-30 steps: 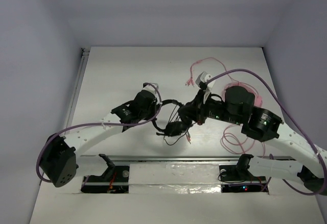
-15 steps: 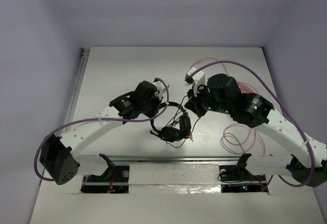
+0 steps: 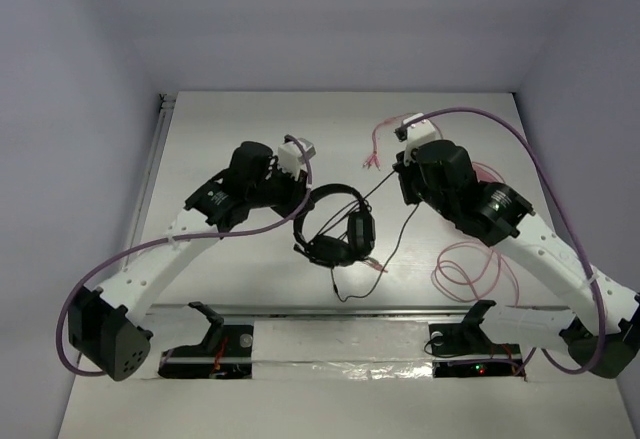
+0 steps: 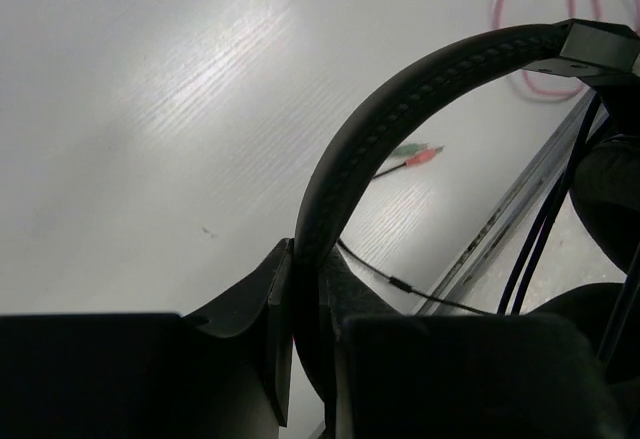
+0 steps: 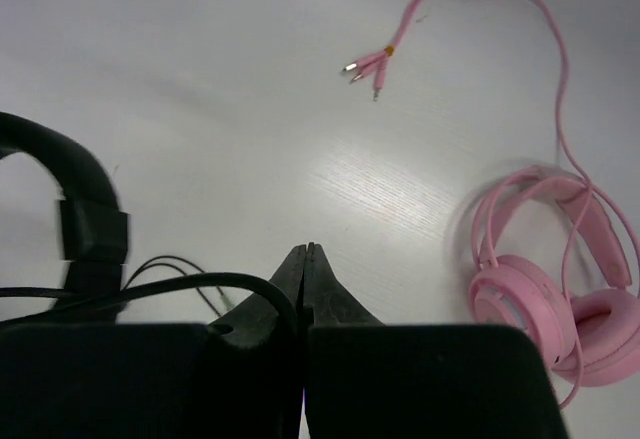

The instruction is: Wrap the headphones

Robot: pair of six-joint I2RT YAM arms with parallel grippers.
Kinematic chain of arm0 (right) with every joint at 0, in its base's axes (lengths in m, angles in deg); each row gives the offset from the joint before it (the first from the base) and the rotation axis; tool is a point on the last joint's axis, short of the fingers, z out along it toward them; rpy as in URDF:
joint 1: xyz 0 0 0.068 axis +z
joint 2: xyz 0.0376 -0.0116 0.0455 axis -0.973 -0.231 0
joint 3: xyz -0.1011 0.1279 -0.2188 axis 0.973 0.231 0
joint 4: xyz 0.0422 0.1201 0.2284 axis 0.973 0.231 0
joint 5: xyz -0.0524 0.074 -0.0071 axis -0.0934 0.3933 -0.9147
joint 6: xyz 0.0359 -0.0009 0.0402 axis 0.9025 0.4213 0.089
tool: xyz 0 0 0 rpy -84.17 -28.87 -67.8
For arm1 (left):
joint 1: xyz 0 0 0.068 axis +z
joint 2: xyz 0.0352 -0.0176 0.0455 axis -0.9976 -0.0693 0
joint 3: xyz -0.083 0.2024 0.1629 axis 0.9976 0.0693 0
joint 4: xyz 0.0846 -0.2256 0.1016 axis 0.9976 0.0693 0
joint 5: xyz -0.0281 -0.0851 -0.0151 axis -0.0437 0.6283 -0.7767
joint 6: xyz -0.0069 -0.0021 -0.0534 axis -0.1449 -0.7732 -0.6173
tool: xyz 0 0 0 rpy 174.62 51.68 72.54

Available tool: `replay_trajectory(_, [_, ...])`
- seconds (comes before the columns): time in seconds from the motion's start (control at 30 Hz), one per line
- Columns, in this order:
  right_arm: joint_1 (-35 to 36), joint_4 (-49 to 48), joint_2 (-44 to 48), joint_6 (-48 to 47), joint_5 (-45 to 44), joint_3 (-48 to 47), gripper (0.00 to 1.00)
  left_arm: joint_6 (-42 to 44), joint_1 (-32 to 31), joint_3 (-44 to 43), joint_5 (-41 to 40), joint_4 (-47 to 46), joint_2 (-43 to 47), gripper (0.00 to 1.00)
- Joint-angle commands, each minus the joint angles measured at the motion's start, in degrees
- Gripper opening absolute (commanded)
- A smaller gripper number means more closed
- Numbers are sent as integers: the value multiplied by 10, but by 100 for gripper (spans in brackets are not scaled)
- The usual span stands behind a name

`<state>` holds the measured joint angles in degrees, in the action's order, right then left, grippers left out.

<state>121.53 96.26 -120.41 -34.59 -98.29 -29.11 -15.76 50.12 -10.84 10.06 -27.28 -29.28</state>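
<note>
Your left gripper (image 4: 305,299) clamped on headband (image 4: 400,99) of headphones (image 3: 330,249). Your right gripper (image 5: 303,259), right of headphones, pinched closed on cable (image 5: 230,279). Pink headset (image 5: 600,329) farther right.

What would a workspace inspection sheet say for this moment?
Surface: white table, matte.
Job's things: black headphones mid-table, headband gripped.
Clutter: pink headphones on the right side.
Grippers: left gripper jaws shut on the headband; right gripper jaws shut, apparently pinching the black cable.
Cables: black cable runs to the right jaws; pink cable lies loose; purple arm cables.
Surroundings: grey walls; metal rail at the near edge.
</note>
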Motion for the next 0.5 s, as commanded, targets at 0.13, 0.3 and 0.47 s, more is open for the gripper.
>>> replay_trajectory(0.13, [-19, -143, 55, 58, -48, 74, 0, -46, 80, -25, 203, -106, 41, 0])
replay_trajectory(0.3, [-19, -215, 52, 90, -15, 124, 0, -98, 94, -45, 288, -176, 34, 0])
replay_trajectory(0.47, [-19, -347, 47, 127, 74, 175, 0, -176, 120, -74, 341, -227, 15, 0])
